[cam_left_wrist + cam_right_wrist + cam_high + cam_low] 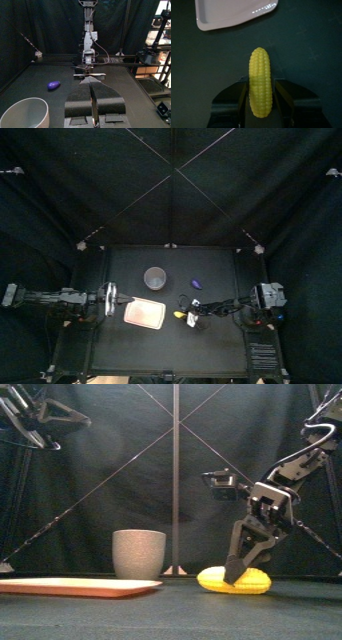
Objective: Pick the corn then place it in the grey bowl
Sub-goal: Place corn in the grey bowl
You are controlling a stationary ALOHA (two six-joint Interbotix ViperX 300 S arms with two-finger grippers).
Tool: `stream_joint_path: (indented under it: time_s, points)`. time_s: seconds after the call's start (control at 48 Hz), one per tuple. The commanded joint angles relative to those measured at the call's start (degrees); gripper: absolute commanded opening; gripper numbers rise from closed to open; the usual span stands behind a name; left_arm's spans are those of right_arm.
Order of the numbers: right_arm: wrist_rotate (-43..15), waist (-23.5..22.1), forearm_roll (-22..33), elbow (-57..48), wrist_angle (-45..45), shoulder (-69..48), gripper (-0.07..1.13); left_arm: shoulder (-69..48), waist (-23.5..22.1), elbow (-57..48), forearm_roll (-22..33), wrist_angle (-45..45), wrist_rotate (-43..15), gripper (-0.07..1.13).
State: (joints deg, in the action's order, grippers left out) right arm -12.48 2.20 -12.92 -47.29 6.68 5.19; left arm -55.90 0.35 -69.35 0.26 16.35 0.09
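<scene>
The yellow corn (pixel 235 581) lies on the table, right of the tall grey speckled cup (pixel 139 553). My right gripper (pixel 242 573) has come down over it. In the right wrist view its jaws stand open on both sides of the corn (pixel 260 60) at the near end, so the right gripper (pixel 260 84) is not yet shut on it. The corn rests on the table. From above, the cup (pixel 156 278) stands behind and left of the corn (pixel 178 312). My left gripper (pixel 93 95) rests shut and empty at the table's left, beside the cup (pixel 23 114).
A flat pink tray (pixel 144 314) lies just left of the corn, its corner near the jaws (pixel 231 12). A small purple toy (pixel 197 284) sits behind the corn, to the right of the cup.
</scene>
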Motion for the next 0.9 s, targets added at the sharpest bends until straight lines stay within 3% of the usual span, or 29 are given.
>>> stream_joint_path:
  time_s: [0.021,0.354,0.542,0.896]
  points:
    - [0.18,-0.79,2.02,2.72,-0.7,-2.11,0.56,0.0,0.0,0.97,-0.09,0.26,0.0,-0.03]
    - [-0.18,-11.6,12.13,16.52,-6.77,-7.65,0.54,0.0,0.0,0.97,0.0,0.26,-0.09,-0.02]
    - [0.09,-16.08,12.83,26.37,-6.77,-5.1,0.54,0.0,0.09,0.97,-0.18,0.26,-0.26,-0.02]
    - [0.18,-19.34,13.8,36.65,-7.38,6.42,0.59,-0.09,0.09,0.97,-0.09,0.26,-0.26,-0.03]
